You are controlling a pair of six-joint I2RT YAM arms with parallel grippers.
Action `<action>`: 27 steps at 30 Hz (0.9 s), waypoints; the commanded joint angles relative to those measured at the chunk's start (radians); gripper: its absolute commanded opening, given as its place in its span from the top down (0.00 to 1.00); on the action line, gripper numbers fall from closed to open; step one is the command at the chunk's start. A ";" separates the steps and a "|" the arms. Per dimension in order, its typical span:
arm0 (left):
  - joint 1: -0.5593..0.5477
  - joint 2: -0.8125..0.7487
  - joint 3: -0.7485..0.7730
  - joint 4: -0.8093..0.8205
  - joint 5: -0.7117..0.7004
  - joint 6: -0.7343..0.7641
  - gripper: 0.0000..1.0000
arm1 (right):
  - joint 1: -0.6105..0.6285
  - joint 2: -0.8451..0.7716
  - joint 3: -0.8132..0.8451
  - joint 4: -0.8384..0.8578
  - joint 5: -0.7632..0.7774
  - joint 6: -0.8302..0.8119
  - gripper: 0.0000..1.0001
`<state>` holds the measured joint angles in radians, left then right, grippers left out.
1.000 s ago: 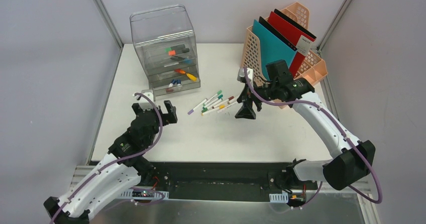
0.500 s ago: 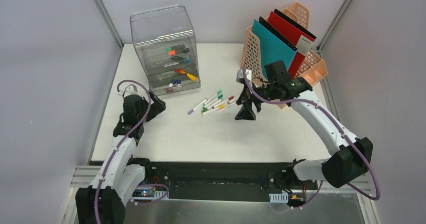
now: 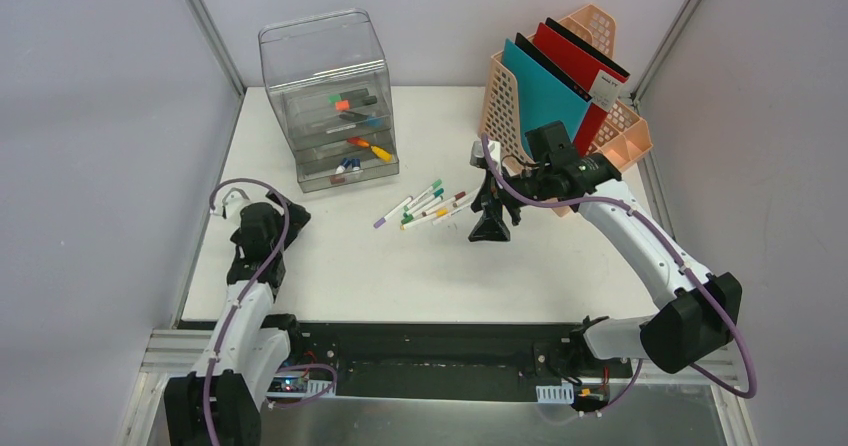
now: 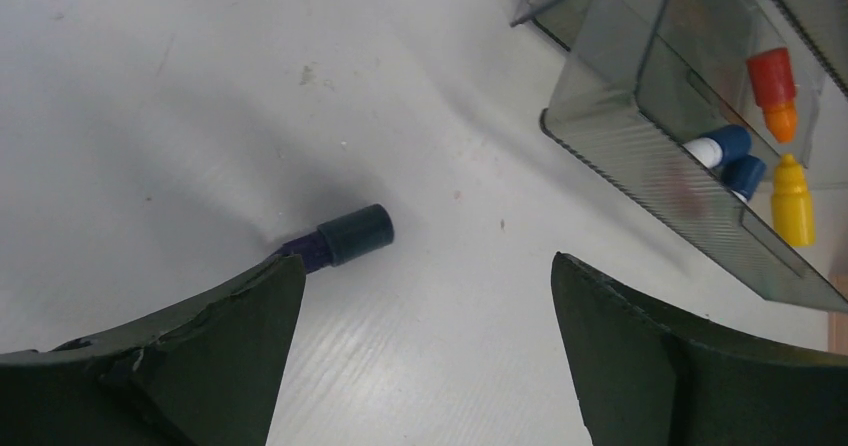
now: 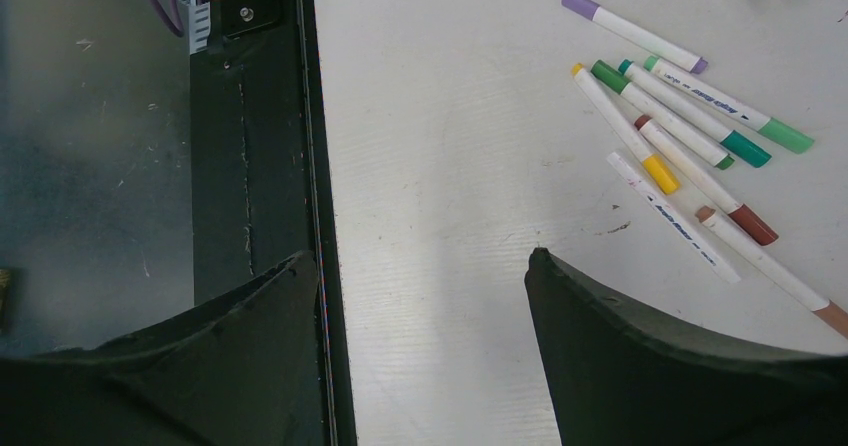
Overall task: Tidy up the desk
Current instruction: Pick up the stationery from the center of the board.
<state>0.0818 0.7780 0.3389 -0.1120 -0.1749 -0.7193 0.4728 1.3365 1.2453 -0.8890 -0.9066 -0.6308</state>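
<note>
The white desk point(image 3: 420, 266) carries a loose cluster of several markers point(image 3: 428, 206) at its middle. My right gripper point(image 3: 490, 223) hangs open just right of them, nothing between its jaws; in the right wrist view the markers point(image 5: 690, 136) lie beyond the right fingertip of the gripper point(image 5: 425, 266). My left gripper point(image 3: 283, 218) is open low over the desk's left side. In the left wrist view a dark-capped purple marker point(image 4: 345, 238) lies on the desk point(image 4: 430, 346), just past the left fingertip of the gripper point(image 4: 425, 266), partly hidden by it.
A clear drawer organizer point(image 3: 330, 96) stands at the back left, its bottom drawer point(image 4: 680, 176) pulled out with small coloured bottles point(image 4: 775, 91) inside. A peach file rack point(image 3: 620, 126) with teal, red and black folders stands back right. A black rail point(image 3: 430, 351) runs along the near edge.
My left arm has swung left and drawn back toward the desk's left edge, its gripper still open. The right arm has barely shifted.
</note>
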 commanded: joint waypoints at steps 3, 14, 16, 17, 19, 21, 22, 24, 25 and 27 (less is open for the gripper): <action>0.040 0.065 -0.022 0.149 -0.106 -0.025 0.05 | 0.001 -0.007 0.013 0.001 -0.051 -0.030 0.20; 0.137 0.284 0.031 0.197 0.016 -0.078 0.20 | -0.001 -0.002 0.019 -0.013 -0.064 -0.036 0.20; 0.137 0.302 0.035 0.184 0.031 -0.081 0.24 | -0.001 -0.002 0.018 -0.013 -0.064 -0.036 0.20; 0.136 0.307 0.036 0.175 0.035 -0.086 0.25 | -0.001 -0.001 0.018 -0.013 -0.064 -0.036 0.20; 0.136 0.317 0.044 0.151 0.045 -0.089 0.30 | 0.000 0.002 0.020 -0.014 -0.064 -0.037 0.20; 0.136 0.326 0.059 0.124 0.052 -0.089 0.38 | 0.000 0.004 0.019 -0.015 -0.066 -0.037 0.20; 0.136 0.331 0.065 0.117 0.059 -0.089 0.39 | 0.000 0.007 0.019 -0.016 -0.067 -0.037 0.20; 0.136 0.340 0.071 0.117 0.085 -0.086 0.46 | 0.001 0.007 0.021 -0.017 -0.067 -0.038 0.20; 0.137 0.343 0.075 0.106 0.101 -0.086 0.49 | 0.001 0.008 0.021 -0.018 -0.067 -0.038 0.20; 0.136 0.343 0.076 0.084 0.126 -0.086 0.50 | 0.001 0.007 0.022 -0.019 -0.067 -0.038 0.20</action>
<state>0.2111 1.1145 0.3756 0.0067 -0.1165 -0.8009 0.4728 1.3418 1.2453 -0.9081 -0.9325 -0.6384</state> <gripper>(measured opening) 0.514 0.795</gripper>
